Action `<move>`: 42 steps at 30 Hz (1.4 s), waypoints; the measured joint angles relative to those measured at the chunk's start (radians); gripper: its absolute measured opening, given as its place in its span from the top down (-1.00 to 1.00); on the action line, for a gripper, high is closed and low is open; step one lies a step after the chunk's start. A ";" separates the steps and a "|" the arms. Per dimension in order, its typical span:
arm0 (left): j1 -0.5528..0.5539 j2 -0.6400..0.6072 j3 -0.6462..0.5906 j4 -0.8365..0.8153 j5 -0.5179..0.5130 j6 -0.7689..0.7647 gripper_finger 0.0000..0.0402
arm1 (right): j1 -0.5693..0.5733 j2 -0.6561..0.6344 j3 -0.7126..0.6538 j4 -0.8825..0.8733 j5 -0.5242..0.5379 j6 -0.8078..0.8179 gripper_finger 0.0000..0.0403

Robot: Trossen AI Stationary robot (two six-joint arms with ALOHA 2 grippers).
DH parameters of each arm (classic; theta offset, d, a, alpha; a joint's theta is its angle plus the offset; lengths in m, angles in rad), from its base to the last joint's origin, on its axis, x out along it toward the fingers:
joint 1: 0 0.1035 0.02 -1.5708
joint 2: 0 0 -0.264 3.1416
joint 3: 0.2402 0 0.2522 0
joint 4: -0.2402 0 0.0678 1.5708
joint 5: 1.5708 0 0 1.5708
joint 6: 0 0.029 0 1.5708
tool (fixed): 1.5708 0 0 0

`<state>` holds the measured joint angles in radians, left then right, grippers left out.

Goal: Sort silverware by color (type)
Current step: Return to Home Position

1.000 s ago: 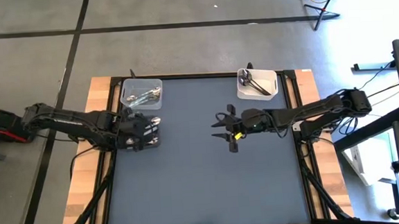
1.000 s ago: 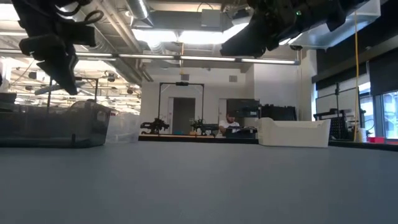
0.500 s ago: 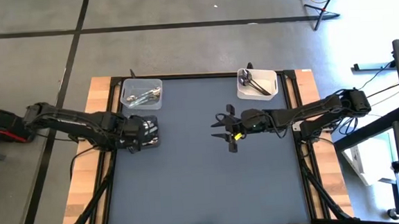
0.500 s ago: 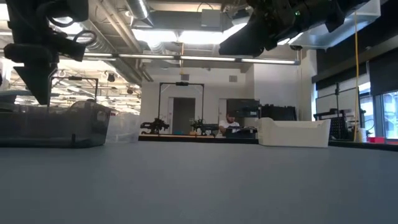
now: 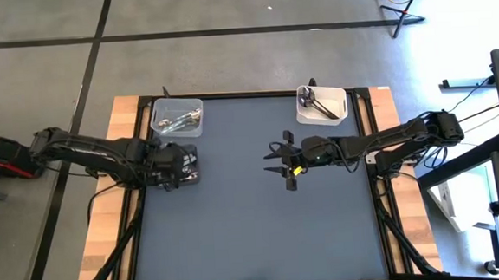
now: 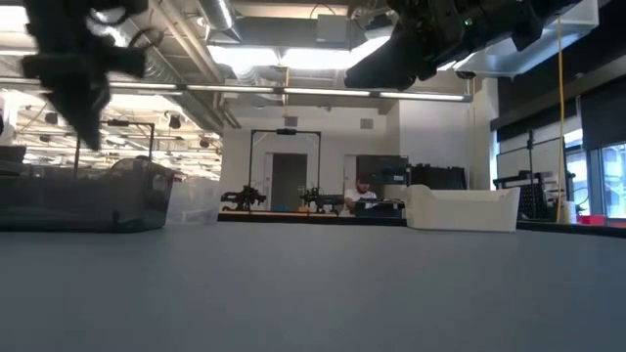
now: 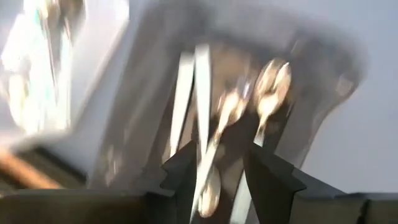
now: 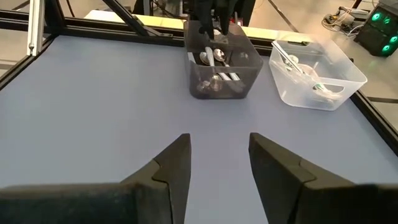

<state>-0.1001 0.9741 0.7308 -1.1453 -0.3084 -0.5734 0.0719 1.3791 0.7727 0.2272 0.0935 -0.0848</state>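
Observation:
Several shiny silver spoons (image 7: pixel 249 106) lie in a small grey see-through bin (image 8: pixel 219 79) on the table's left side. My left gripper (image 7: pixel 221 177) hangs open just above this bin, and the spoons show below and between its fingers; I cannot tell whether it touches one. The right wrist view shows it (image 8: pixel 211 25) over the bin's far end. More silver pieces (image 5: pixel 181 121) lie in a clear bin at the far left. Dark utensils (image 5: pixel 319 105) lie in a white bin at the far right. My right gripper (image 5: pixel 279 164) hovers open over mid-table.
The clear bin (image 5: pixel 177 117) and the white bin (image 5: pixel 321 103) stand along the table's far edge. The grey bin (image 6: pixel 83 196) stands near the left edge. Bare grey tabletop (image 5: pixel 255 226) stretches across the middle and near half. Wooden strips (image 5: pixel 107 227) flank the table.
In the low view, my left gripper dropped toward the grey bin's rim and then rose again above it. The left wrist view is blurred by this motion. My right arm kept still.

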 joint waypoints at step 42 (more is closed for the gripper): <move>0.023 -0.595 -0.579 1.215 0.165 0.574 0.99 | -0.099 -0.656 -0.479 0.052 0.027 0.039 0.99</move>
<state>-0.0772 0.3788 0.1519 0.0692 -0.1436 0.0001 -0.0273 0.7230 0.2934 0.2794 0.1204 -0.0457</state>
